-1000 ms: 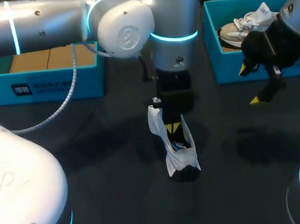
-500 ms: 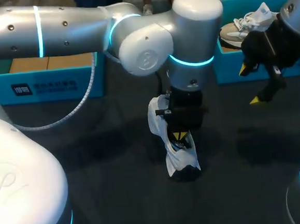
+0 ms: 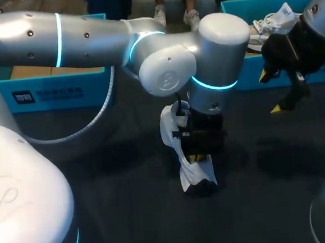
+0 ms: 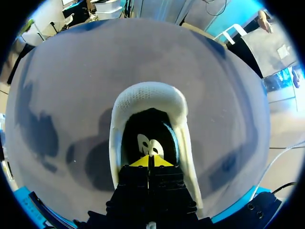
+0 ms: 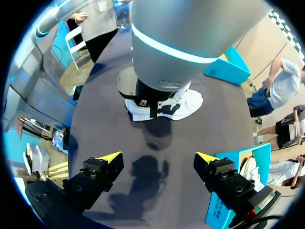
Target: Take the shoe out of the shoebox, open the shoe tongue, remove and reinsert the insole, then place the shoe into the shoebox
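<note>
A white shoe [image 3: 196, 174] stands on the dark table [image 3: 113, 215] in the middle. My left arm reaches across from the left, and my left gripper [image 3: 194, 157] points straight down into the shoe's opening. In the left wrist view the left gripper [image 4: 150, 161] is shut, its yellow tips pressed together inside the shoe [image 4: 147, 93], above a white mark on the dark inside. I cannot tell whether it pinches anything. My right gripper [image 3: 271, 92] hangs open to the right of the shoe, above the table. In the right wrist view the right gripper [image 5: 158, 157] is empty, with the shoe [image 5: 183, 106] ahead of it.
A blue shoebox [image 3: 277, 0] at the back right holds a second shoe [image 3: 273, 20]. Another blue box [image 3: 53, 92] with cardboard inside stands at the back left. My left arm's big elbow hangs over the table's middle, close to the right shoebox.
My left arm's wrist has shifted to the right and sunk lower, pushing its gripper deeper into the shoe. The shoe and my right arm have stayed in place.
</note>
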Motion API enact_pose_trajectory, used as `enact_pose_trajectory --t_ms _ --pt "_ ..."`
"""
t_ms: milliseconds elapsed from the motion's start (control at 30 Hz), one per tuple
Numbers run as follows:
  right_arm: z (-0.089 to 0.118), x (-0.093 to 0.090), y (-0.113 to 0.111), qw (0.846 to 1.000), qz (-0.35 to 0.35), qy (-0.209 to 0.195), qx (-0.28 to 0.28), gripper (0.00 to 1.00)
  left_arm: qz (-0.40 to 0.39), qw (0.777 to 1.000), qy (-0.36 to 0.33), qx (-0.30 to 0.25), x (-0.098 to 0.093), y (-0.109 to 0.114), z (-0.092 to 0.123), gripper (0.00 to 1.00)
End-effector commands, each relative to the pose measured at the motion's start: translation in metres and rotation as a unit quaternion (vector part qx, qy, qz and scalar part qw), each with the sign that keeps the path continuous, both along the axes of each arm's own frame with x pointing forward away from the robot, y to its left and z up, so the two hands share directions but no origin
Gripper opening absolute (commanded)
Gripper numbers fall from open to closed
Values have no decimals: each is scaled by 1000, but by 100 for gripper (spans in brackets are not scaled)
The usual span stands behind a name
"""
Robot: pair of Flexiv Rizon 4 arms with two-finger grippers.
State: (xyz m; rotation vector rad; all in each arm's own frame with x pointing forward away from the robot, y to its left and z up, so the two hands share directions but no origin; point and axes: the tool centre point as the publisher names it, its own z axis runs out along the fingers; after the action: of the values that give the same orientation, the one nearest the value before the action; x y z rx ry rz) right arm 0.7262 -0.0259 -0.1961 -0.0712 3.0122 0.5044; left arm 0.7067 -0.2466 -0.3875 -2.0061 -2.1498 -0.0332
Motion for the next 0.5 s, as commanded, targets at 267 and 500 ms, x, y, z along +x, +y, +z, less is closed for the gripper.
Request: enact_pose_trajectory --t_ms 267,500 --pt "-1 0 0 1000 0 0 -1 100 -9 1000 -7 -13 -10 9 23 0" --pt "-1 0 0 1000 0 0 -1 100 -7 1000 -10 -14 -18 9 -1 0"
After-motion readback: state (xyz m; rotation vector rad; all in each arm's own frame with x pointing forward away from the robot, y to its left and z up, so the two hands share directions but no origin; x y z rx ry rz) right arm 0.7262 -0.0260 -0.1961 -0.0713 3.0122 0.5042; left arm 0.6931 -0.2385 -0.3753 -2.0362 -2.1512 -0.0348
